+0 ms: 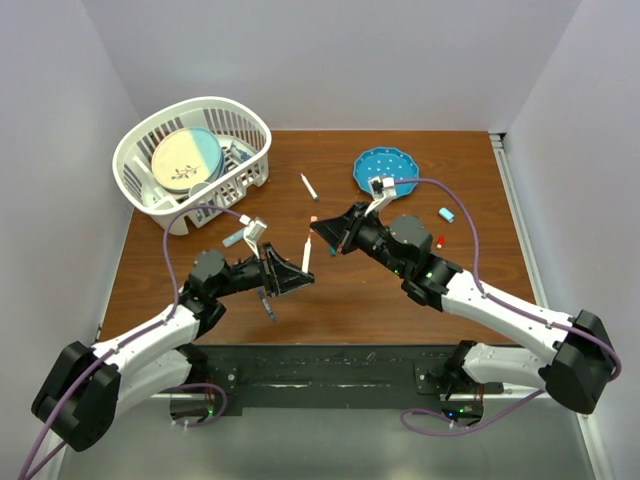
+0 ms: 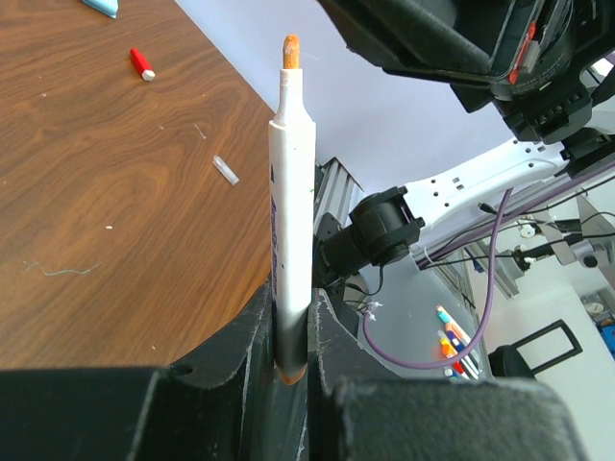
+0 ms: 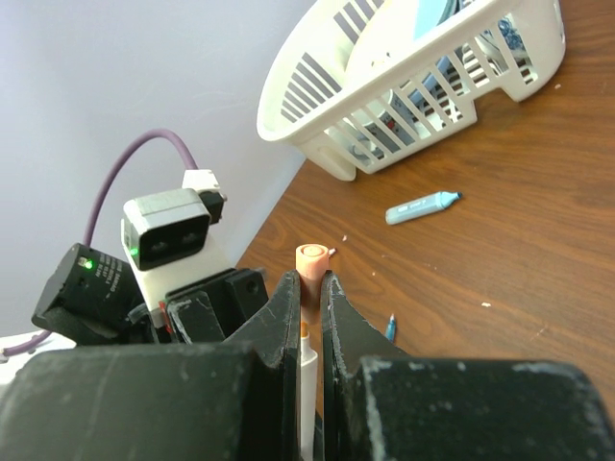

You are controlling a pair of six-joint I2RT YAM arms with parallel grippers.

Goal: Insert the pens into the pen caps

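Pen [image 2: 291,192]: white, orange tip, held over the middle of the counter [image 1: 360,300]; your left pincer [image 2: 291,309] is clamped on its rear end.
Cap [image 3: 310,261]: salmon, gripped in your right pincer [image 3: 307,283], in line with that tip; contact unclear.
Loose on the counter: green-ended pen [image 1: 309,186]; blue pen [image 1: 233,239] near the basket [image 1: 140,150]; dark blue pen [image 1: 271,308] beneath your left arm; red cap [image 1: 440,240]; blue cap [image 1: 447,214] near the plate [image 1: 380,160].
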